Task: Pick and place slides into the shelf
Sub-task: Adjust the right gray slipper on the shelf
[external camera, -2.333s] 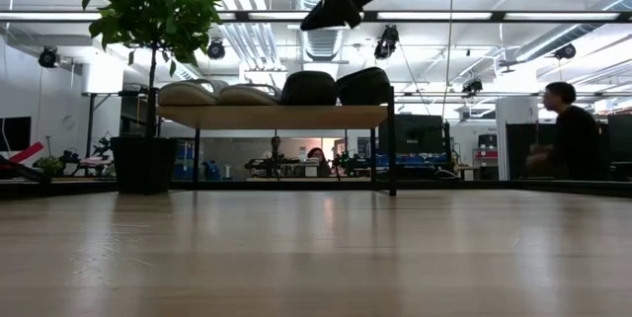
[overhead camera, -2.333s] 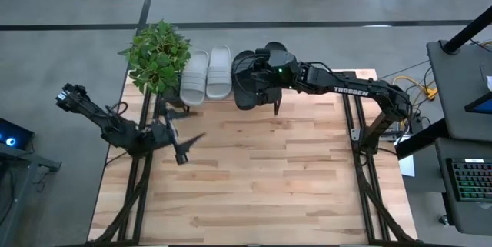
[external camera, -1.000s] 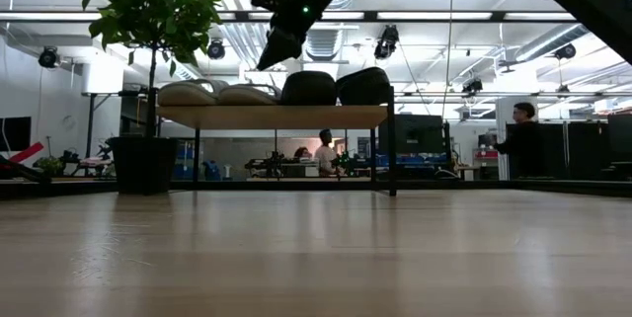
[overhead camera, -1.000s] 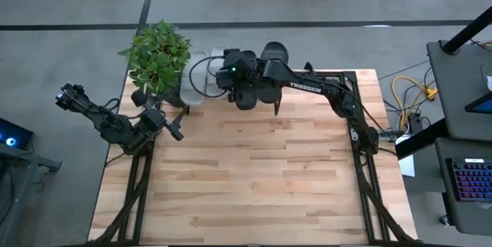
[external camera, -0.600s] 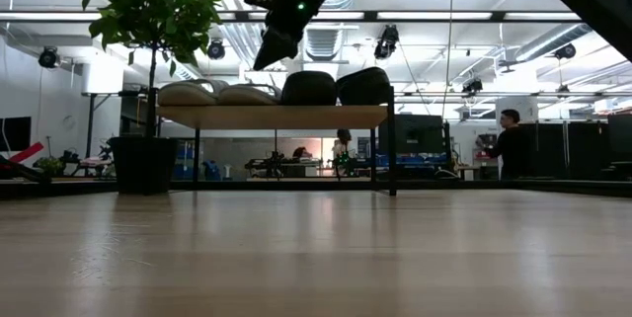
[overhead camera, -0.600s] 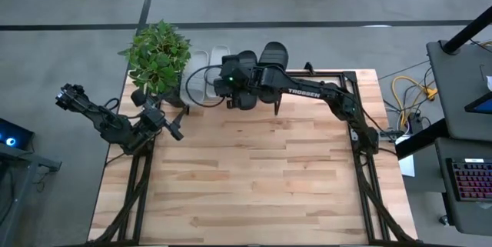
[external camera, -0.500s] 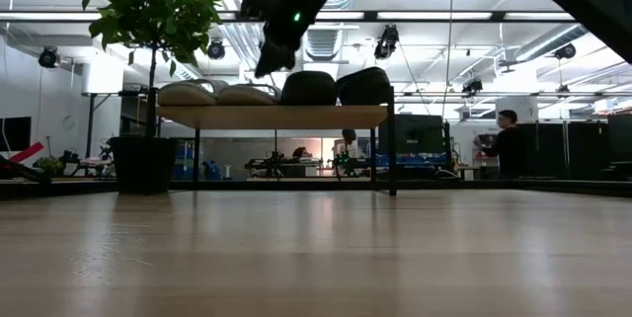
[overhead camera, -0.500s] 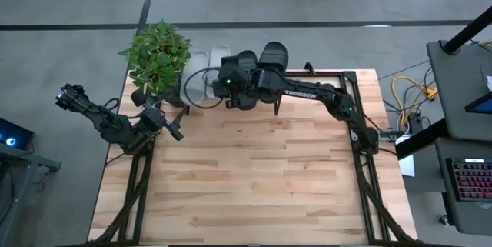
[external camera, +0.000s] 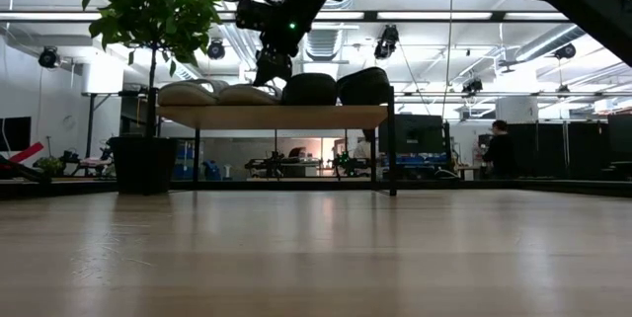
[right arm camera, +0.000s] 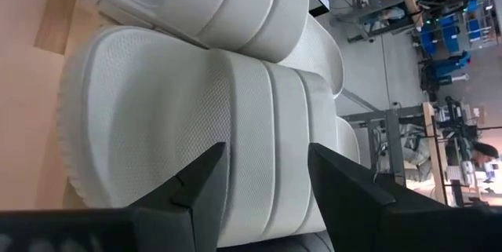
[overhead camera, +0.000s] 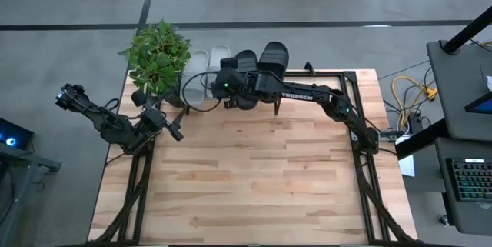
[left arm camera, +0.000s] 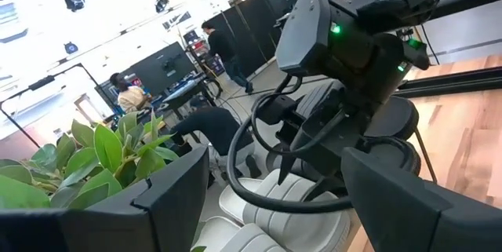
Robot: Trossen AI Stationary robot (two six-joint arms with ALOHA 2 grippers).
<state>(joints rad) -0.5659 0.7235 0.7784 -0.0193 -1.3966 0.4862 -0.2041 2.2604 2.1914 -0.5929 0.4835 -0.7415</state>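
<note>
**Four slides on the shelf, right gripper over the grey pair**

High view: four slides are lying side by side on the shelf (overhead camera: pixel 307 71) at the far edge of the desk (overhead camera: pixel 254 178): two grey slides (overhead camera: pixel 206 74) next to the potted plant (overhead camera: pixel 157 53), two black slides (overhead camera: pixel 269 56) to their right. Each one's long axis is running front to back across the shelf. The right gripper (overhead camera: pixel 223 85) is reaching over the grey slide nearer the black ones. The left gripper (overhead camera: pixel 171 124) is waiting at the desk's left edge, jaws standing wide.

Low view: the four slides are sitting in a row on the shelf's top board, two grey humps (external camera: pixel 217 93) left, two black humps (external camera: pixel 336 87) right. The right gripper (external camera: pixel 267 68) is hanging just above the grey pair.

Left wrist view: the other arm is hovering over the grey slides (left arm camera: pixel 267 205).

Right wrist view: the right gripper's fingers (right arm camera: pixel 196 181) are spread apart, holding nothing, with one grey slide's (right arm camera: pixel 196 118) strap just ahead of them and the second grey slide (right arm camera: pixel 235 9) beside it.
</note>
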